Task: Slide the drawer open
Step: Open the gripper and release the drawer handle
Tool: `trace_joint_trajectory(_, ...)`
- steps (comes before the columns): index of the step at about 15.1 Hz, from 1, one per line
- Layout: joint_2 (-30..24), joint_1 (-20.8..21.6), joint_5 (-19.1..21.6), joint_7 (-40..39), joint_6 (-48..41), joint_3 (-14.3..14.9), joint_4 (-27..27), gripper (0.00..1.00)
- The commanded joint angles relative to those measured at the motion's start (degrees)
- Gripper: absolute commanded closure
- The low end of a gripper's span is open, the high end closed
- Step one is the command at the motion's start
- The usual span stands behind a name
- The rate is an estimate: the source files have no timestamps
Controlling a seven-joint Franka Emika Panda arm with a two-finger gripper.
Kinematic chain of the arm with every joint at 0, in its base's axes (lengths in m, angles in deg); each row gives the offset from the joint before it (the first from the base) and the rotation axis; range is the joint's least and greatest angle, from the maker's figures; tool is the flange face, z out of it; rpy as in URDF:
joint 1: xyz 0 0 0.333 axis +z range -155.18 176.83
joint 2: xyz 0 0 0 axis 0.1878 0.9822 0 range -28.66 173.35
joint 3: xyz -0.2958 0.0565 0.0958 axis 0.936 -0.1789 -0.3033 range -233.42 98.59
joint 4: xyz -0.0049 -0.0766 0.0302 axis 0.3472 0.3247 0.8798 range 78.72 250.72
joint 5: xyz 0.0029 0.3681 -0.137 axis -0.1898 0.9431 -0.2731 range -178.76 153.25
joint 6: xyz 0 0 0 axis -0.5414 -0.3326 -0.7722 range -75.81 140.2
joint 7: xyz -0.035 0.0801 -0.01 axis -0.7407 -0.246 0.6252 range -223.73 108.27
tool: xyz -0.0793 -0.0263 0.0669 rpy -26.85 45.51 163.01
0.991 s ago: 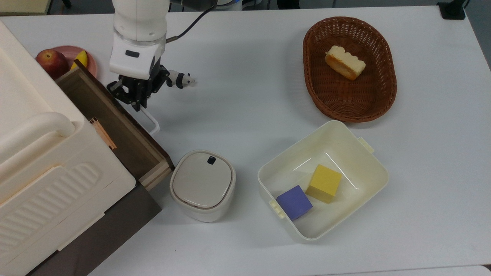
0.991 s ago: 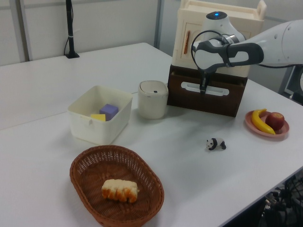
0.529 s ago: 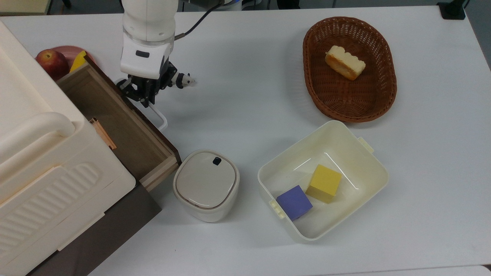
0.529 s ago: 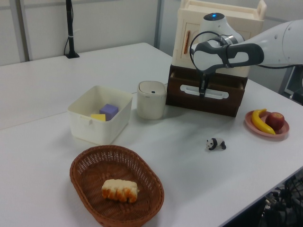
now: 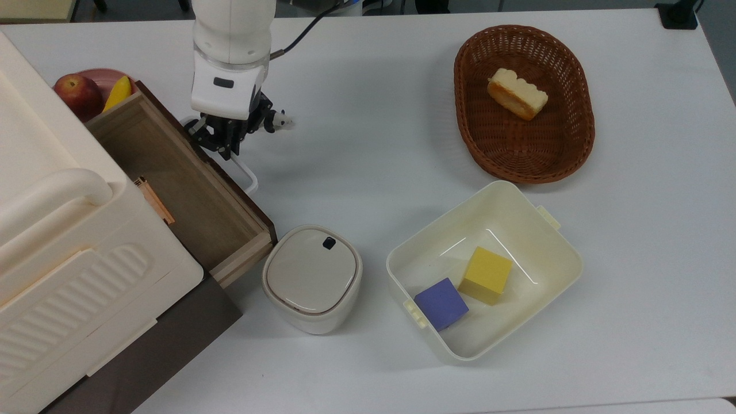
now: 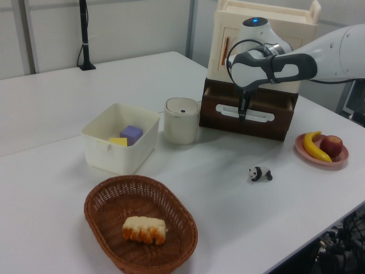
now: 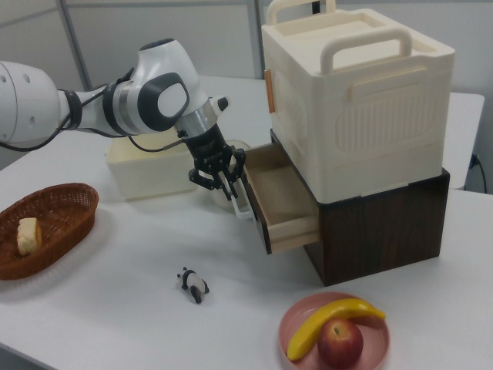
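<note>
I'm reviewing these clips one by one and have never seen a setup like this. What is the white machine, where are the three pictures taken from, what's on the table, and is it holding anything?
The white machine is a robot arm; its black two-finger hand does the grasping. One picture looks straight down on the white table; the other two look across it from opposite sides.

The hand is shut on the long white bar handle of a wide wooden drawer with a dark brown front, which is pulled partly out beneath a cream ribbed plastic box. The drawer looks empty.

Also on the table: a small cream lidded bin beside the drawer's corner, a cream tub holding a yellow cube and a purple cube, a brown wicker basket with a piece of bread, a toy panda, and a pink plate with a banana and an apple.
</note>
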Motion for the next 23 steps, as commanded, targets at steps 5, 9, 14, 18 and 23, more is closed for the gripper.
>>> trace_joint_trajectory(5, -2.29, 1.55, -1.02, 1.61, -1.3, 0.47, 1.83, 0.93)
trace_joint_trajectory(9, -2.2, 1.55, -0.93, 1.97, -1.21, 0.47, 1.57, 0.78)
trace_joint_trajectory(14, -2.29, 1.46, -0.93, 2.41, -1.21, 0.47, 1.31, 0.75)
trace_joint_trajectory(18, -2.9, 1.46, -0.75, 3.19, -1.47, 0.47, 0.78, 0.76)
trace_joint_trajectory(23, -6.24, 2.33, 0.04, 11.43, -8.23, -0.4, -0.44, 0.67)
